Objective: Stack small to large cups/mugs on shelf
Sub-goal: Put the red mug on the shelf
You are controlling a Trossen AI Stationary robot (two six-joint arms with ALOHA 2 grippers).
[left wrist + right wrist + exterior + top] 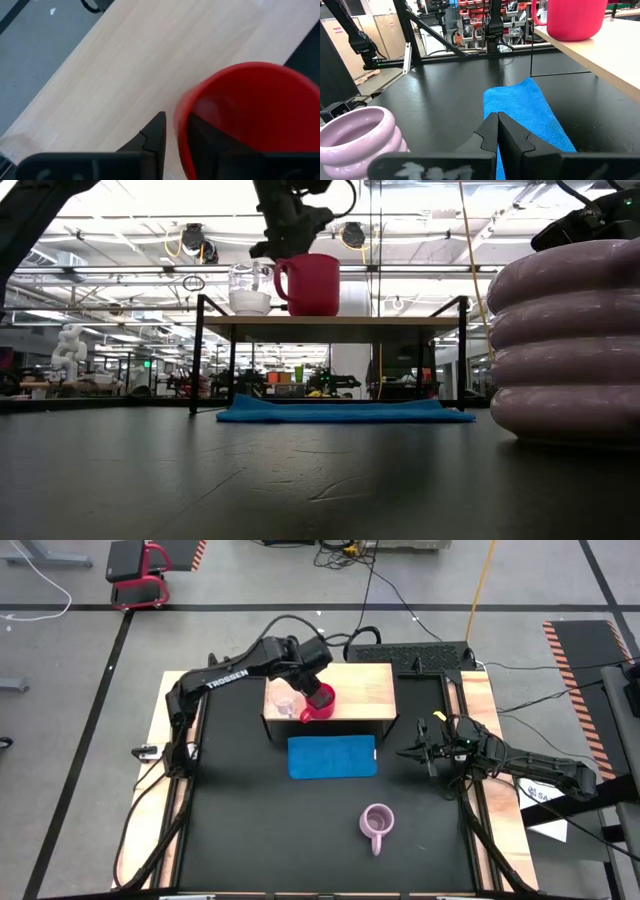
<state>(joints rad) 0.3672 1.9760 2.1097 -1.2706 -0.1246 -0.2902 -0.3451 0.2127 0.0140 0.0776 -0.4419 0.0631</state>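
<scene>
Nearest me on the table sits the lilac mug point(376, 823), upright, handle toward the front edge, well apart from the shelf point(360, 690). I judge it the heaviest of the 3: stiff ceramic, ribbed and glazed, so likely slick on the bulges; I'd pinch its rim wall, 1 finger inside. Beyond it the blue mat point(332, 756) lies flat just before the shelf. My right gripper point(428, 751) waits right of the mat, fingers shut on nothing. Farther, on the shelf, the red mug point(320, 702) stands beside the glass cup point(285, 702), near but apart. My left gripper point(175, 137) straddles the red rim, 1 finger inside; whether it clamps the wall I cannot tell. Glass looks light and fragile
</scene>
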